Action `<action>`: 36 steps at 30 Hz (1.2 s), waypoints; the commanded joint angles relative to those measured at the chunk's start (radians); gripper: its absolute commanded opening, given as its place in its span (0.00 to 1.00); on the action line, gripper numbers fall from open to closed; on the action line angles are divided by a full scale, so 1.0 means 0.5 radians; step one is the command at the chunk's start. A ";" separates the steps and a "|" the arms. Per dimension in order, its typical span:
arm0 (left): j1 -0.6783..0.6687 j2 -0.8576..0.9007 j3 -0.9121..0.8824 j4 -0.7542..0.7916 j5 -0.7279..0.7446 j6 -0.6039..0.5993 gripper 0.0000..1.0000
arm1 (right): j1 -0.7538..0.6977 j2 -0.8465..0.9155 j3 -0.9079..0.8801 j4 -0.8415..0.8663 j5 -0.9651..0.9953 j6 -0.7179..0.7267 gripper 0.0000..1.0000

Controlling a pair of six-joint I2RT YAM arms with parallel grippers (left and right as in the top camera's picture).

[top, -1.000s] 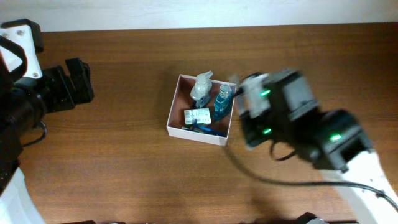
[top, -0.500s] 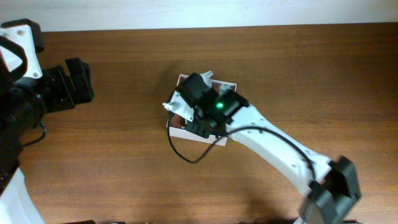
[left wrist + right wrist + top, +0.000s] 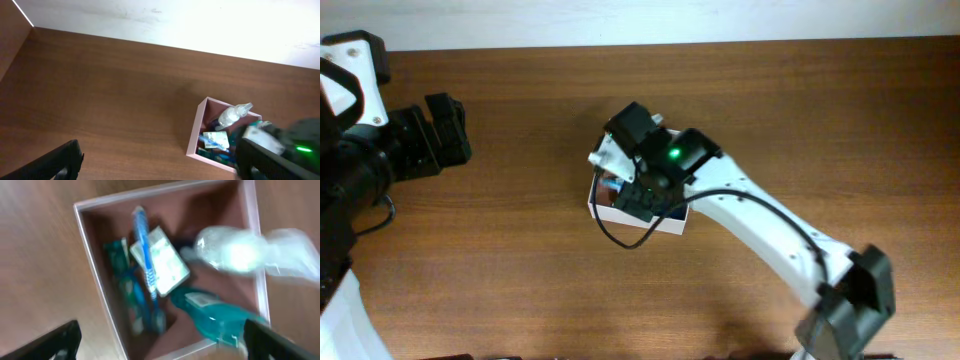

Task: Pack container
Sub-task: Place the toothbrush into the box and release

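There is one container (image 3: 196, 130). In it are two bottles: one clear bottle (image 3: 240, 252) and one blue-green bottle (image 3: 215, 315). There is one blue toothbrush (image 3: 145, 245) and one small green-and-white packet (image 3: 162, 262). One more blue-green thing (image 3: 120, 260) is too blurry to name. There is one table (image 3: 500, 270). There are two robot arms: the left arm (image 3: 380, 150) and the right arm (image 3: 760, 225).

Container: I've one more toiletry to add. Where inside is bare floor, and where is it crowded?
Bare floor shows in the container mainly along one wall, bordered by the blue toothbrush tip, the green-and-white packet and the clear bottle. The opposite side, around the teal bottle, is crowded.
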 commanded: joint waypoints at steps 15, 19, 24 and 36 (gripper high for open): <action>0.010 -0.021 0.004 0.000 0.000 0.005 1.00 | 0.005 -0.630 0.491 -0.505 -0.517 1.025 0.99; 0.010 -0.021 0.004 0.000 0.000 0.005 0.99 | -0.040 -0.634 0.497 -0.464 -0.298 1.005 0.99; 0.010 -0.021 0.004 0.000 0.000 0.005 0.99 | -0.272 -0.673 0.500 -0.397 -0.150 1.024 0.99; 0.010 -0.021 0.004 0.000 0.000 0.005 0.99 | -1.118 -1.165 0.322 -0.325 -0.373 1.076 0.99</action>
